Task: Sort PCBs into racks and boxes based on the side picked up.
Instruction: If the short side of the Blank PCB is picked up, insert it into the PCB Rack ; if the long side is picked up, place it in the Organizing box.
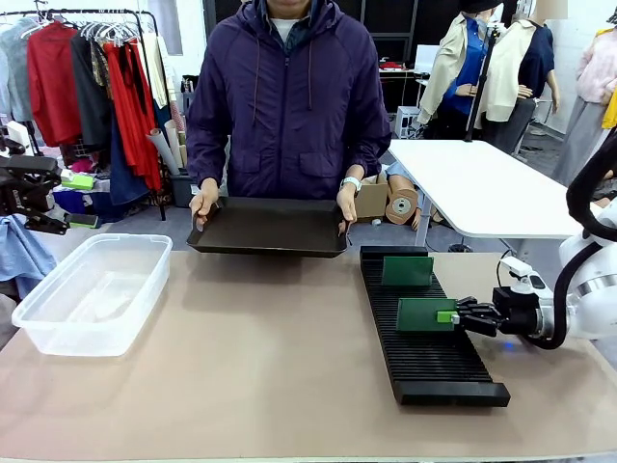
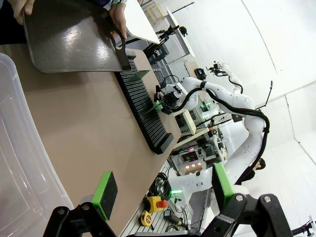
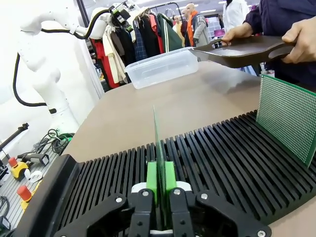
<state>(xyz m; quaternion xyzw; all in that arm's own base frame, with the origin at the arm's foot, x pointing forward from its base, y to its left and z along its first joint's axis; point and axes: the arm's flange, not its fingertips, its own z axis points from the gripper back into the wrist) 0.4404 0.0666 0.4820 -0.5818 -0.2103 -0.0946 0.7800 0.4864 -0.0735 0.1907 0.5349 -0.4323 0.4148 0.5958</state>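
My right gripper (image 1: 451, 316) is shut on a green PCB (image 1: 424, 315) that stands upright in a slot of the long black rack (image 1: 434, 371). In the right wrist view this PCB (image 3: 159, 143) is edge-on between the green pads of that gripper (image 3: 160, 180), its lower edge down in the rack (image 3: 222, 158). A second PCB (image 1: 407, 271) stands in the rack farther back, also seen as a dotted green board (image 3: 289, 118). The clear box (image 1: 92, 289) sits at the table's left. My left gripper (image 2: 163, 190) hangs open high up at the far left, holding nothing.
A person at the far side holds a flat dark tray (image 1: 270, 227) with both hands just above the table edge. The left arm (image 1: 29, 188) is at the far left. A white table (image 1: 482, 183) stands behind at the right.
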